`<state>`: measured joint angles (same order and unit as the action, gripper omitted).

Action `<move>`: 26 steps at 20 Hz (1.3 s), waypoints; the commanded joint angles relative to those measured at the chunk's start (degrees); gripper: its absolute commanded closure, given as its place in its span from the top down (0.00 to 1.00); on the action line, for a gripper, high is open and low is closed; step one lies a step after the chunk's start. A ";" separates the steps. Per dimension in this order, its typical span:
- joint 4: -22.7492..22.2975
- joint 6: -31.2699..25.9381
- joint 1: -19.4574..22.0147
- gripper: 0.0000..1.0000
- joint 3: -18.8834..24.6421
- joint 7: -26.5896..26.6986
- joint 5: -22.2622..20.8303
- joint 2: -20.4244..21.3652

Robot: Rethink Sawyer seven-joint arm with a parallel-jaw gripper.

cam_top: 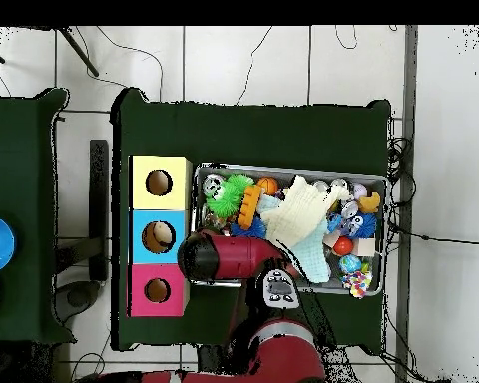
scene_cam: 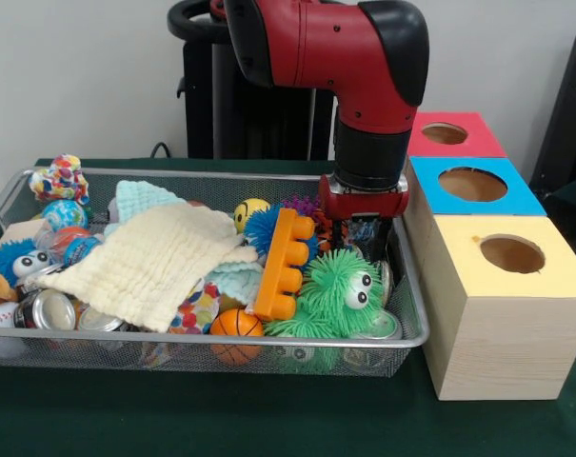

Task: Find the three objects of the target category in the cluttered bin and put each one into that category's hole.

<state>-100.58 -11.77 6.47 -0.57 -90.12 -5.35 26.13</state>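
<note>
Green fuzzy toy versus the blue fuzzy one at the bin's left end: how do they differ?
The green fuzzy toy lies at the bin's right end, just below the hand; the blue fuzzy toy lies at the opposite end, far from it. The green one shows almost whole and looks bigger; the blue one is partly hidden by clutter. Both are spiky with googly eyes.

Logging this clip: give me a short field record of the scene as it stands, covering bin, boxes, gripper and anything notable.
bin: wire mesh bin, crowded with toys, cans and cloths
top layer: cream cloth spread over the middle of the clutter
notable toys: green fuzzy toy with eyes, orange block, small basketball
boxes: yellow box, blue box, pink box, in a row beside the bin, each with a round hole on top
gripper: gripper lowered into the bin's box-side end, beside the green toy; grasp cannot be told
</note>
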 commanded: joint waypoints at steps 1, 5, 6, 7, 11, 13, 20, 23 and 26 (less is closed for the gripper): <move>0.74 1.93 1.19 1.00 4.11 -6.45 -1.72 -2.89; 1.11 2.25 1.10 1.00 4.08 -6.33 -1.87 -3.72; 0.96 2.52 1.15 1.00 4.07 -6.33 -2.01 -3.69; 1.07 2.24 0.98 1.00 3.87 -6.06 -2.22 -3.76; 1.13 1.92 0.99 1.00 3.91 -5.81 -2.31 -3.81; 1.87 1.23 0.94 1.00 4.06 -5.54 -2.08 -3.90; 1.32 2.05 1.21 1.00 4.38 -5.71 -2.25 -3.90; 1.23 1.85 1.43 1.00 4.62 -5.46 -2.35 -3.80; 1.23 1.85 1.62 0.00 4.83 -5.30 -2.44 -3.83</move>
<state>-100.51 -11.76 6.58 -0.45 -90.12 -5.34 25.85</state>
